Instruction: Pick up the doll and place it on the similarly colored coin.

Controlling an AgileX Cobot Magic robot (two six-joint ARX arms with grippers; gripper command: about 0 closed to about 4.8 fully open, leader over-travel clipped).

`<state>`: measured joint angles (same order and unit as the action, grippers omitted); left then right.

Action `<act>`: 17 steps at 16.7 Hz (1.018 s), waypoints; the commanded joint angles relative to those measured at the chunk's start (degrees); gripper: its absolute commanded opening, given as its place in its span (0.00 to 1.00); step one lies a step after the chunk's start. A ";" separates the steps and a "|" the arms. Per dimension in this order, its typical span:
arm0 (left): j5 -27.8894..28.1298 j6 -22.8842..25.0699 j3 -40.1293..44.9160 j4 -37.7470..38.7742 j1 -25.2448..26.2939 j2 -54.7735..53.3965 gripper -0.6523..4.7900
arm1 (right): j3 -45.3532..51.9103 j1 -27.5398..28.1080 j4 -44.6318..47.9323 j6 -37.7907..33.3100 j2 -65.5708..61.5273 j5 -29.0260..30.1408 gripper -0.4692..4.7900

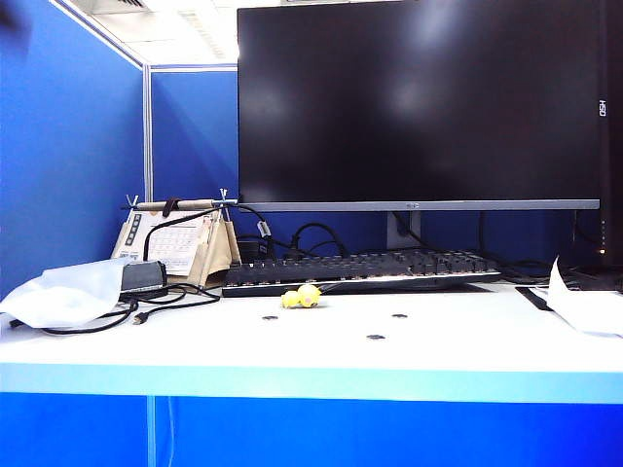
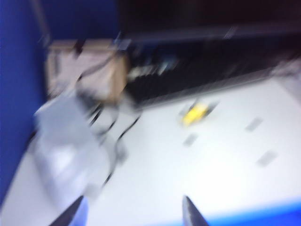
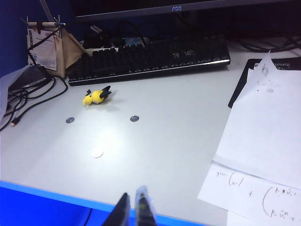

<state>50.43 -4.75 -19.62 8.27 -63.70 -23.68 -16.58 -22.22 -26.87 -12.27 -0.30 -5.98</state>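
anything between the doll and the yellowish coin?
No. In the right wrist view, bare white table runs from the doll to the coin; two dark coins flank that line.

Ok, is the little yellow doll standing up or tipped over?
Tipped over. The doll lies on its side on the table in front of the keyboard, ears pointing sideways.

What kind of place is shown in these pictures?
Probably an office cubicle: blue partition walls enclose a white desk with a large black monitor, a black keyboard and handwritten white papers.
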 commanded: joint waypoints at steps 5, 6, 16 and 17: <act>10.58 -14.32 12.17 0.37 0.11 -0.11 0.61 | 4.68 -0.07 -3.76 -3.08 -0.02 0.09 0.15; 10.64 -14.40 12.96 1.90 0.37 -0.11 0.61 | 4.68 -0.09 -4.61 -3.08 -0.02 0.09 0.15; 10.97 -27.21 14.60 13.31 5.68 -0.07 0.61 | 4.68 -0.04 -5.03 -3.08 0.04 0.09 0.15; 11.39 -27.17 14.71 12.94 5.75 -0.04 0.61 | 4.68 -0.04 -5.03 -3.08 0.04 0.09 0.15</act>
<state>61.21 -31.77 -4.91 22.04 -57.98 -23.68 -11.68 -22.22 -32.51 -15.20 -0.27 -5.98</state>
